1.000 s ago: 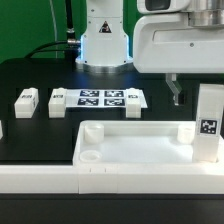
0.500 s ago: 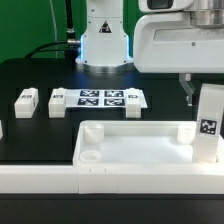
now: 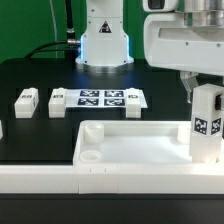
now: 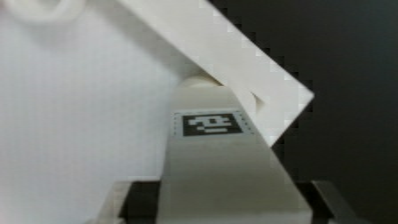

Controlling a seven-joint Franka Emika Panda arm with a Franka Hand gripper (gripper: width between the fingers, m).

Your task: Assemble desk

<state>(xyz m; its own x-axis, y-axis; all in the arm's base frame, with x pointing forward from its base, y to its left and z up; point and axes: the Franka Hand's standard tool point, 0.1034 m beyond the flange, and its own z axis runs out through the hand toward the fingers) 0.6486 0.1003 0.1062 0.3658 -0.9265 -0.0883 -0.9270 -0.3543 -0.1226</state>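
The white tray-like tabletop [image 3: 130,147] lies near the front, and its near-right corner shows in the wrist view [image 4: 89,110]. An upright white leg [image 3: 207,128] with black-and-white markers stands at the tabletop's right end. My gripper [image 3: 203,93] comes down on the leg's top and is shut on it. In the wrist view the leg [image 4: 217,160] fills the gap between my gripper's [image 4: 222,206] two dark fingers [image 4: 139,204], and its marker faces the camera. The leg's foot is hidden.
Two more white legs [image 3: 26,100] [image 3: 57,102] lie at the exterior view's left. Beside them is the marker board [image 3: 105,98]. A long white rail [image 3: 40,178] runs along the front. The arm's base [image 3: 105,40] stands at the back.
My gripper closed from open onto the upright leg. The leg has shifted slightly.
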